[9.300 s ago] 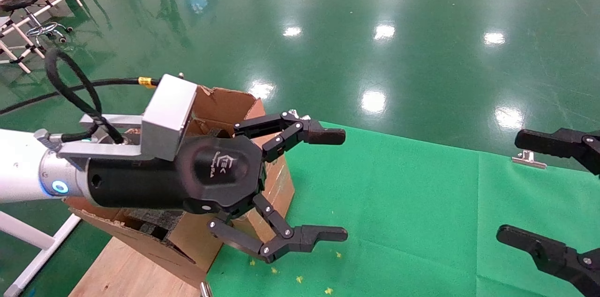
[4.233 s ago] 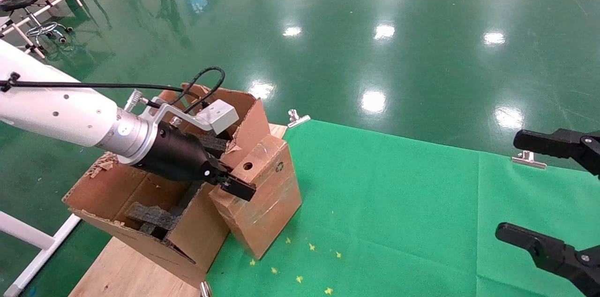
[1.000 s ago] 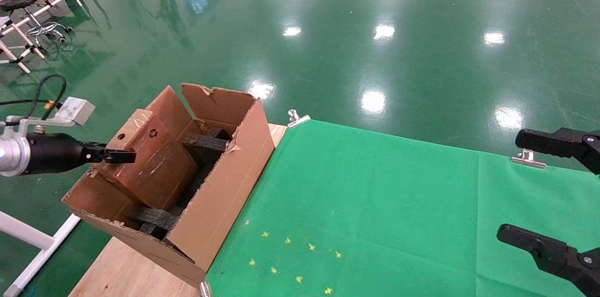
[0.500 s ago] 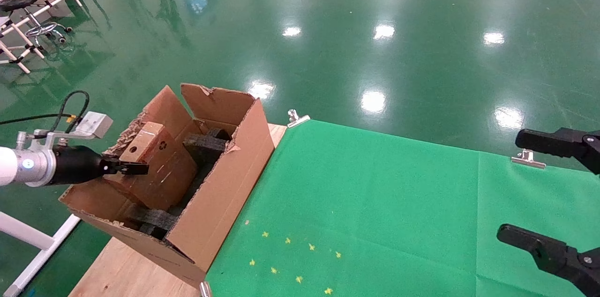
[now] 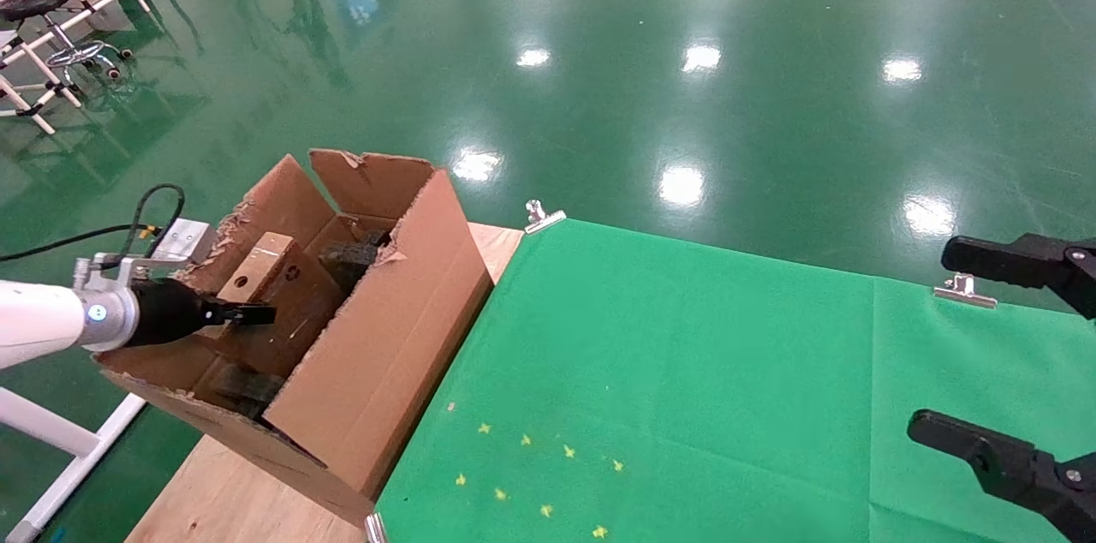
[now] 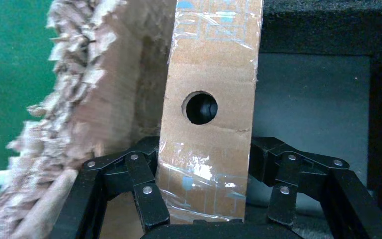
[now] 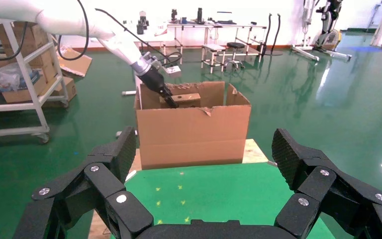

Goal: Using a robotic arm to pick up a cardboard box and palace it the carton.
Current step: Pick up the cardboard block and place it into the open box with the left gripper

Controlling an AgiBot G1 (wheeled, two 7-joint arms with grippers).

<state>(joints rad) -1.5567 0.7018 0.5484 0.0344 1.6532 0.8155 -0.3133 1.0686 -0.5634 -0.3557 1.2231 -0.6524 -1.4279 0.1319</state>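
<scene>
Robotic arm point(image 5: 51, 322) reaches over carton point(image 5: 377, 355) at the table's left edge; left gripper point(image 5: 244, 316) clamps the cardboard box point(image 5: 278, 303) inside. Right gripper point(image 5: 1010, 363) spread wide, right edge.

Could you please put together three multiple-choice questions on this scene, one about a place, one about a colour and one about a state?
1. Where is the cardboard box?
A. Inside the carton
B. On the green cloth
C. On the floor

2. What colour are the foam inserts in the carton?
A. White
B. Black
C. Blue

3. What is the left end effector doing?
A. Hanging open, empty
B. Clamped on the cardboard box
C. Gripping a carton flap

Answers: 1 A, the box sits between the carton's walls. 2 B, dark foam shows beside the box. 3 B, both fingers press the box's sides; the right end effector is open.
</scene>
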